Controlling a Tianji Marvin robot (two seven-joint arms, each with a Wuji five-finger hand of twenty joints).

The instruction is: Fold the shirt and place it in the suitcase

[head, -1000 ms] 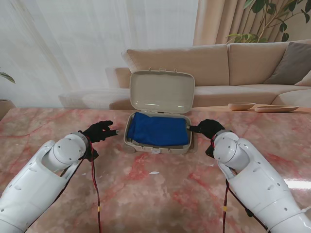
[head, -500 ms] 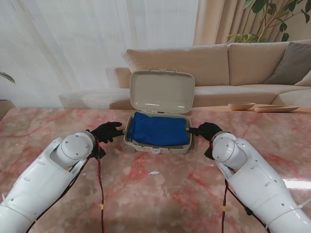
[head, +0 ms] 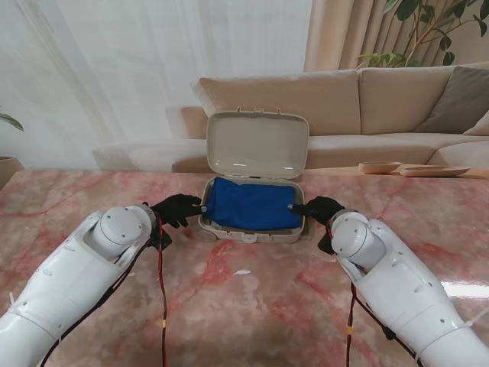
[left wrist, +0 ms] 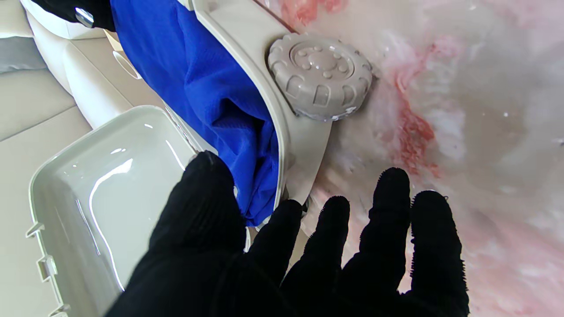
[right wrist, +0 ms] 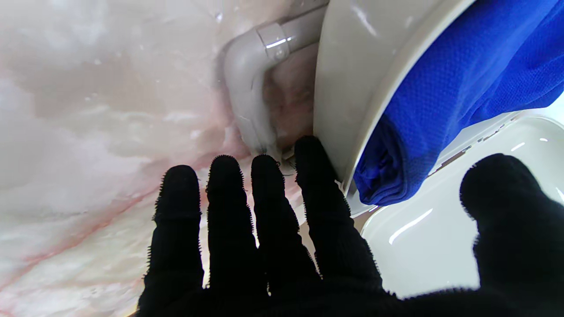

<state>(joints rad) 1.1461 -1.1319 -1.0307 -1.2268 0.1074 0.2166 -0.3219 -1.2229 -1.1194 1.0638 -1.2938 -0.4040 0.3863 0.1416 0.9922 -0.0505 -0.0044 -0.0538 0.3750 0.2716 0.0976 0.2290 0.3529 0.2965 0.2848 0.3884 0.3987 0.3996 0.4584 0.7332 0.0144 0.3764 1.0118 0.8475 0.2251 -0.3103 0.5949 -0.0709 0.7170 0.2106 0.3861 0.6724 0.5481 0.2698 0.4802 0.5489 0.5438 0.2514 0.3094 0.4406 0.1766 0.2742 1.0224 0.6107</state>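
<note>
A beige suitcase [head: 252, 233] lies on the marble table with its lid [head: 257, 145] standing up. The folded blue shirt [head: 252, 203] fills its tray. My left hand [head: 179, 209], in a black glove, rests against the suitcase's left side with its fingers spread. My right hand [head: 318, 208] rests against the right side, fingers spread too. In the left wrist view the shirt [left wrist: 211, 97] bulges over the rim beside a ribbed wheel [left wrist: 320, 75], and the left hand [left wrist: 291, 255] holds nothing. In the right wrist view the right hand [right wrist: 273, 237] has fingertips at the suitcase handle [right wrist: 251, 83] and shirt edge [right wrist: 440, 101].
A beige sofa [head: 359, 107] stands behind the table, with a grey cushion and a plant at the far right. Wooden dishes [head: 380, 167] lie on the table's far right edge. A small white scrap [head: 241, 271] lies on the marble nearer to me.
Both hands have moved inward toward the suitcase, the left from just short of it to its left side. The suitcase has shifted a little to the right.
</note>
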